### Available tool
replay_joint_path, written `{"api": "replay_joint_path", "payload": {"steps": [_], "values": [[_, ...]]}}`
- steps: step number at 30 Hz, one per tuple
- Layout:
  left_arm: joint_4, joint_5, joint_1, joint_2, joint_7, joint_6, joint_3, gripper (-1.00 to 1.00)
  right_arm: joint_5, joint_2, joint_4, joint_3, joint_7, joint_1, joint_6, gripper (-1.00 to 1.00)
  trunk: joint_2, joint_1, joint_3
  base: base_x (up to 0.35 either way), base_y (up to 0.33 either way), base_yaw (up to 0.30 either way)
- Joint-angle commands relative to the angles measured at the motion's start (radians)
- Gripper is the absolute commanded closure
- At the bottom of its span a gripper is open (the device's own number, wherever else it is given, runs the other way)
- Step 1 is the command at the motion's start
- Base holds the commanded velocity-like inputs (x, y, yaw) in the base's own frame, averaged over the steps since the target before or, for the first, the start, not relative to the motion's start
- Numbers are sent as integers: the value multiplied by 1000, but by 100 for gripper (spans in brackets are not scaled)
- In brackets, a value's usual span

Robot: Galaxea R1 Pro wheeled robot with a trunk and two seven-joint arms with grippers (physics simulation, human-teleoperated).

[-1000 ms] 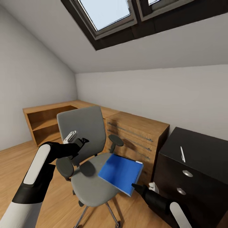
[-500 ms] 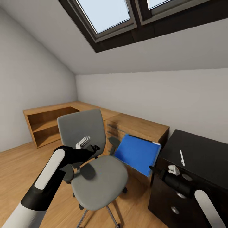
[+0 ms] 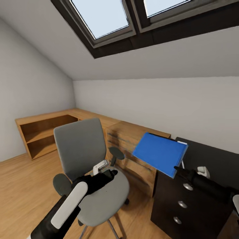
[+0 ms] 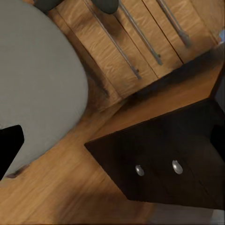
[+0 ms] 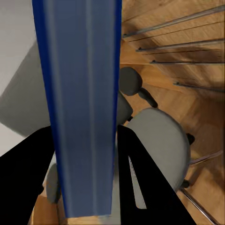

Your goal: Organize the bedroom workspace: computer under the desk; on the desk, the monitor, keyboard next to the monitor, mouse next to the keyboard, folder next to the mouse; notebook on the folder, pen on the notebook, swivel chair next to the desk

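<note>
The chair (image 3: 89, 172) sits at 7 o'clock in the head view, its seat bare. The dark cabinet (image 3: 196, 192) is at 4 o'clock. The folder (image 3: 160, 153) is up in the air at 4 o'clock, tilted, above the cabinet's near edge. The right gripper (image 3: 176, 169) pinches its lower corner. The left gripper (image 3: 111, 172) hangs over the seat; I cannot tell if it is spread. Held by one corner, the folder could swing, slip out, or bump the cabinet.
</note>
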Motion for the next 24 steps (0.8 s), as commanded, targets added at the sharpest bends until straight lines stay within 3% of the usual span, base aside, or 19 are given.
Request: {"api": "replay_joint_path", "payload": {"steps": [1,4,9,12,16,18,22,24], "values": [[4,-40,23,2,-11,-135,-82,-100,8,30,-1,-81,8,2,10,100,7,-4,3,0,0,-268],[5,-52,46,3,-17,-182,-103,-100,8,66,-1,-100,5,2,5,100,28,-16,15,0,0,-269],[6,-55,57,2,-19,-192,-107,-100,8,72,-1,-140,5,1,6,100,63,-35,34,0,0,-273],[6,-55,65,2,-20,-193,-108,-100,6,52,-1,-155,7,-8,20,100,84,-46,45,0,0,-276],[6,-54,67,2,-20,-192,-113,-100,-29,-10,-1,-156,8,-18,44,100,112,-62,60,0,0,-274],[6,-53,70,3,-20,-192,-130,-100,-103,-59,-1,-156,8,-20,44,100,126,-69,67,0,0,-272],[10,-53,92,12,-21,-191,-148,-100,-206,-107,0,-156,6,-20,44,100,154,-85,82,0,0,-267],[10,-53,100,13,-22,-191,-149,-100,-212,-110,0,-156,6,-20,44,100,168,-92,89,0,0,-264]]}}
